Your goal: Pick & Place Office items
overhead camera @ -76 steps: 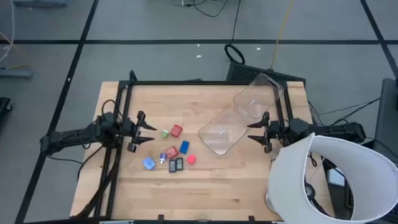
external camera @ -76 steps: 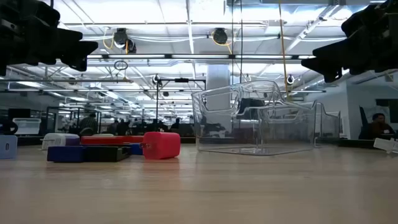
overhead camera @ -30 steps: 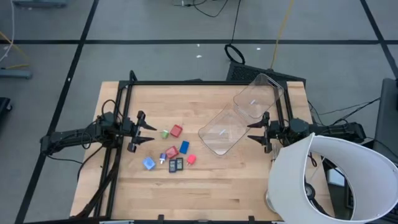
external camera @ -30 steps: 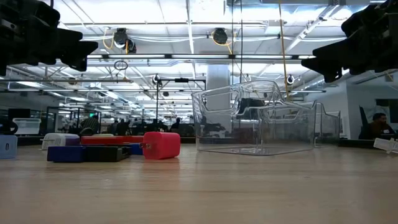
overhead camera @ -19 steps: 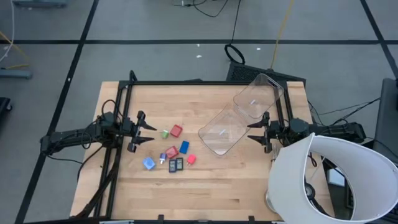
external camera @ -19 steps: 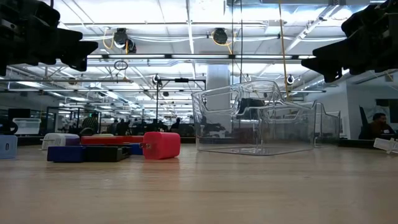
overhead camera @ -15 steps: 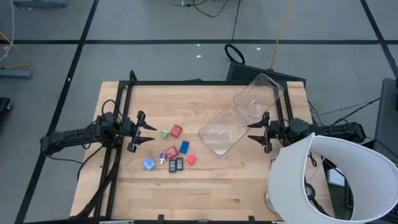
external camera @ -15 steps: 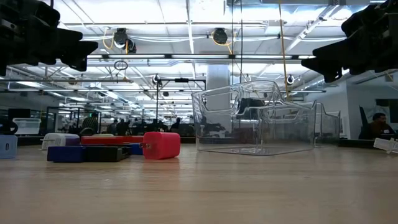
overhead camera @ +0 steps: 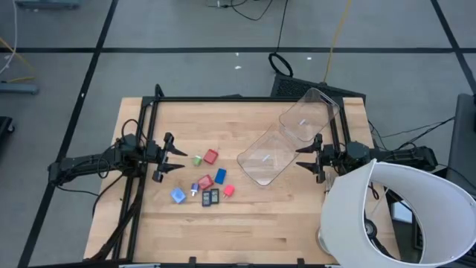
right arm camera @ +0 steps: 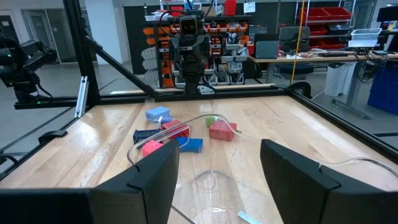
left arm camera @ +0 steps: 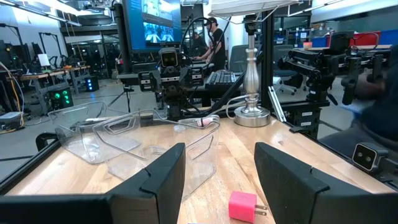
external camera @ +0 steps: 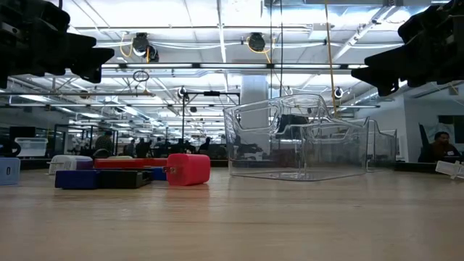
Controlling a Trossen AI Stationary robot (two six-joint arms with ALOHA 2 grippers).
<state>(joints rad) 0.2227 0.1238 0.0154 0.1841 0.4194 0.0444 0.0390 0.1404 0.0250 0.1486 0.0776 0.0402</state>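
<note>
Eight or so tiny office items (overhead camera: 206,181) sit bunched mid-table, nearly touching, so a grab could easily bump neighbors or pinch two at once. Two clear bins stand upright nearby, open side up. Left gripper (overhead camera: 175,158) and right gripper (overhead camera: 303,158) both hover spread apart, holding nothing.

Wooden table (overhead camera: 260,216): scattered office items (overhead camera: 206,181), clear bins upright.
</note>
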